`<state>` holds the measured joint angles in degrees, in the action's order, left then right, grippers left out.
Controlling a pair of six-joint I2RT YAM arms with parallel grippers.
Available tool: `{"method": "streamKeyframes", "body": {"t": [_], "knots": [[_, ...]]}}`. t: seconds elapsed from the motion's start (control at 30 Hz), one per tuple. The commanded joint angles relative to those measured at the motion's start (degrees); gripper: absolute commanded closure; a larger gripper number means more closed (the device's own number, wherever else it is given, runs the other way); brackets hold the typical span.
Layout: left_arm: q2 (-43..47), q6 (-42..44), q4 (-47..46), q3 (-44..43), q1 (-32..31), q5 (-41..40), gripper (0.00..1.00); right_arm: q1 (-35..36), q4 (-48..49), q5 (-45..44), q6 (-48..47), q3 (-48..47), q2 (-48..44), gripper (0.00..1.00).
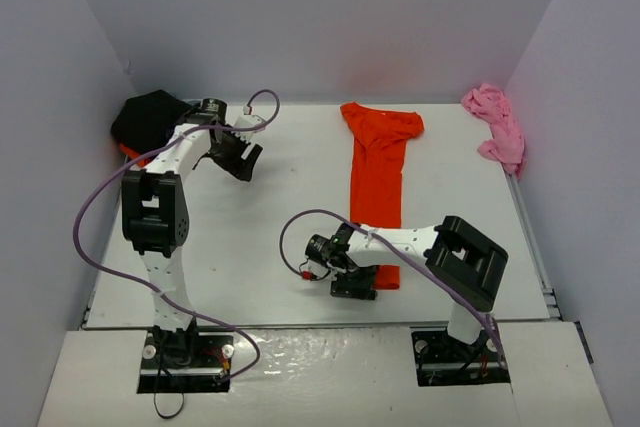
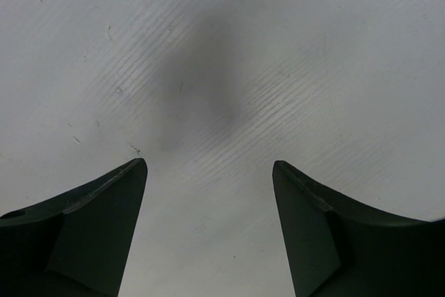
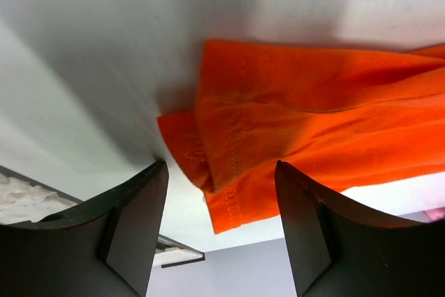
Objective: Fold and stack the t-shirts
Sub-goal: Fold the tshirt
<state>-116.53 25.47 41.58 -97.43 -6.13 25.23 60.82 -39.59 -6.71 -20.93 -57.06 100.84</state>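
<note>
In the top view the table (image 1: 270, 217) carries an orange-red t-shirt (image 1: 378, 172) folded into 1 long narrow strip, running from the upper centre of the frame, where its collar end spreads wider, down to the lower centre. The black t-shirt (image 1: 150, 117) lies bunched in the upper left corner of the table against the wall, with an orange-red sliver (image 1: 127, 151) of cloth showing under its lower left edge. The pink t-shirt (image 1: 496, 125) is crumpled in the upper right corner, partly against the right wall. The right gripper (image 1: 354, 285) sits low at the bottom end of the strip. In the right wrist view its 2 dark fingers (image 3: 132, 227) stand moderately apart, and the hemmed, layered corner of the strip (image 3: 299, 130) reaches down into the gap between them. Bare space shows only on the left side of the cloth, so nothing is pinched. The left gripper (image 1: 240, 160) hangs over the table in the upper left of the top view, just right of the black t-shirt and apart from it. In the left wrist view its 2 fingers (image 2: 90, 227) are spread wide over bare, faintly ribbed white surface with a soft shadow above them, and they hold nothing.
</note>
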Motion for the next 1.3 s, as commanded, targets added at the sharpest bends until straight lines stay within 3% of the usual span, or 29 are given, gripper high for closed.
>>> {"method": "streamKeyframes", "body": {"t": [0.0,0.1,0.2,0.57,0.77,0.97,1.27], "knots": [[1.9,1.1,-0.4,-2.2,0.4,0.5,0.3,0.1,-0.1,-3.8,1.3,-1.2,0.6,0.46],[2.0,1.2,-0.5,-1.8,0.4,0.3,0.3,0.1,-0.2,-3.3,1.2,-1.2,1.6,0.65],[2.2,1.4,-0.5,-1.4,0.5,0.2,0.3,0.2,-0.2,-3.1,1.1,-1.1,2.3,1.0],[2.1,2.0,-0.1,-1.2,0.6,0.0,0.3,2.1,-3.6,3.0,-0.8,-5.6,-3.0,1.0],[1.6,2.0,0.5,-2.3,0.5,0.0,0.3,1.6,-3.5,-7.5,-2.1,-10.8,-3.5,1.0],[1.4,2.8,1.5,-2.9,0.5,-0.5,0.3,-2.1,-3.6,-13.6,-6.1,-16.4,-4.0,1.0],[1.4,3.8,2.0,-2.6,0.7,-0.5,0.3,-16.5,-3.3,-15.4,-14.8,-29.2,0.7,1.0]]}}
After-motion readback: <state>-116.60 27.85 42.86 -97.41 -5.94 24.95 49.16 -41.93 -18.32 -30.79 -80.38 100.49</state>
